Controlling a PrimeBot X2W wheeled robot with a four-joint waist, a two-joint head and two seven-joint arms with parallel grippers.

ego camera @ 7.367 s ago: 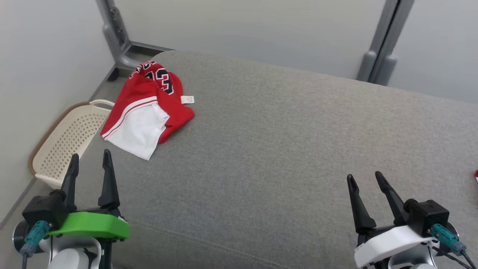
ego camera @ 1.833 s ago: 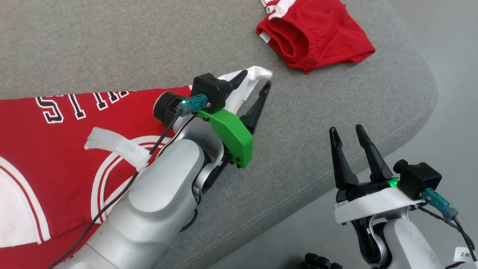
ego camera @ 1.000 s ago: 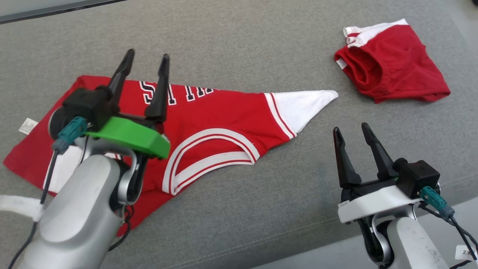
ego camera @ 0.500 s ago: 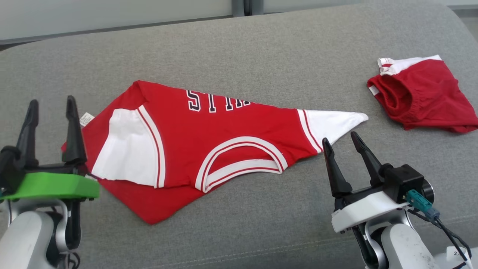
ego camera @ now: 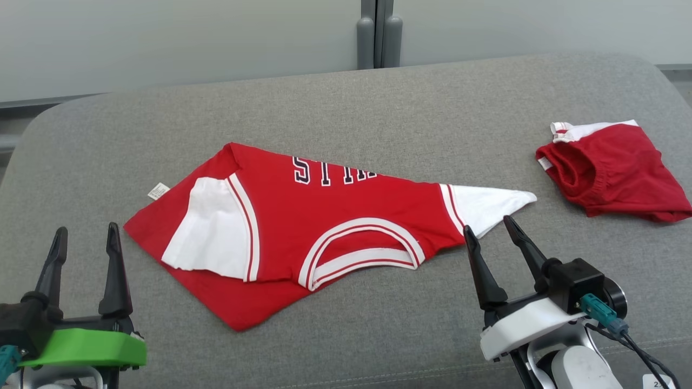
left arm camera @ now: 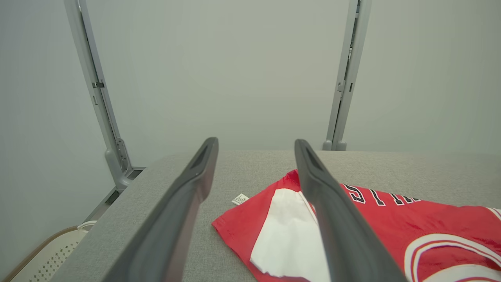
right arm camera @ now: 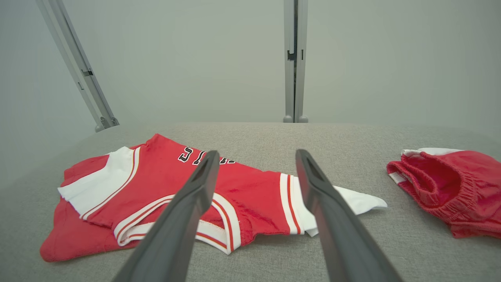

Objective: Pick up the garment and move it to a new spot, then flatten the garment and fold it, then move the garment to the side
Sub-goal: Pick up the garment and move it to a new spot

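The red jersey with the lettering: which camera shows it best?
The head view: the jersey lies whole, both white sleeves and the neckline visible. The right wrist view sees its full length, but low and crossed by that pincer's fingers. The left wrist view catches one end, part hidden by a finger.

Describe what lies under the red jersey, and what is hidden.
The jersey lies on the grey cushion, which shows all around it. Its lower layers and the cushion beneath are covered, so unseen.

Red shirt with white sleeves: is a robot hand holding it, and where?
Nothing is held. The left hand and right hand are both open; the red white-sleeved shirt lies free on the grey cushion.
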